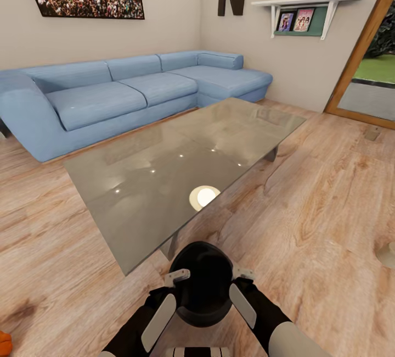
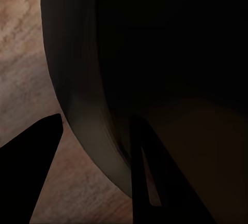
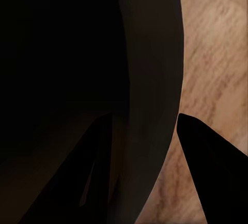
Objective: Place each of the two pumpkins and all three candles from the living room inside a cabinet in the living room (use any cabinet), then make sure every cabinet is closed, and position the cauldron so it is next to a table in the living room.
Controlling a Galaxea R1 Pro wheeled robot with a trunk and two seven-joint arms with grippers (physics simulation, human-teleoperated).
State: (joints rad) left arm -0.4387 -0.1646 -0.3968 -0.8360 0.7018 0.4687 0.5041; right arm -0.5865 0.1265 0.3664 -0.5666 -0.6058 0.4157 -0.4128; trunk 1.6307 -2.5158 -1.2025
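A black round cauldron (image 1: 206, 285) hangs just above the wooden floor in front of my trunk, close to the near corner of the glass coffee table (image 1: 164, 170). My left gripper (image 1: 176, 277) is shut on the cauldron's rim on one side, my right gripper (image 1: 244, 275) on the other. In the left wrist view the cauldron's wall (image 2: 88, 125) runs between the two dark fingers of the left gripper (image 2: 95, 167). The right wrist view has the wall (image 3: 150, 79) between the fingers of the right gripper (image 3: 150, 172). A sliver of bright orange, perhaps a pumpkin (image 1: 3, 341), lies on the floor at the far left. The candles and the cabinet are out of view.
A long blue corner sofa (image 1: 109, 93) runs along the walls behind the table. A white wall shelf (image 1: 307, 3) with pictures hangs at the back right, beside a wood-framed doorway (image 1: 367, 71). Open wooden floor (image 1: 329, 208) lies to the right of the table.
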